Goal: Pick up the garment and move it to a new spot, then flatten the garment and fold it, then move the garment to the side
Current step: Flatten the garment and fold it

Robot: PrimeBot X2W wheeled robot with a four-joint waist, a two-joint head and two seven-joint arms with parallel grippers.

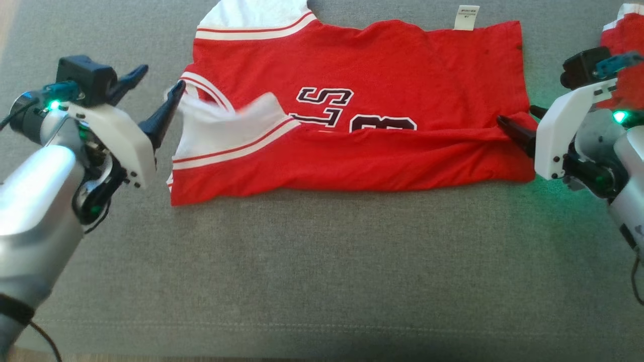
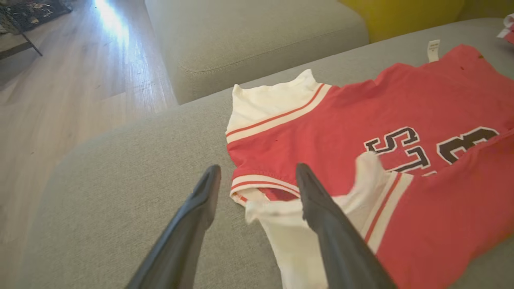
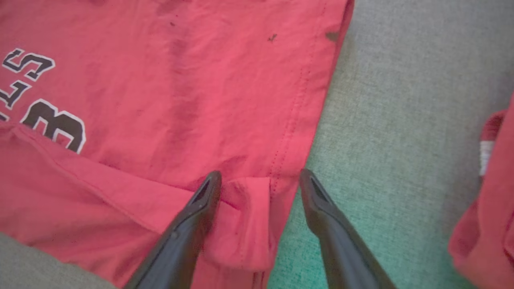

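Note:
The garment, a red jersey with white striped sleeves and black lettering, lies spread on the grey cushion with its near edge folded up over the print. Its white label sticks out at the far edge. My left gripper stands open at the garment's left edge, one finger over the white sleeve, holding nothing. At the right hem my right gripper is open, with a fold of the garment lying loose between its fingers.
A smaller red bundle with white trim lies at the far right, close behind my right arm. The grey cushion stretches wide toward me. Beyond the left edge are a second cushion and wooden floor.

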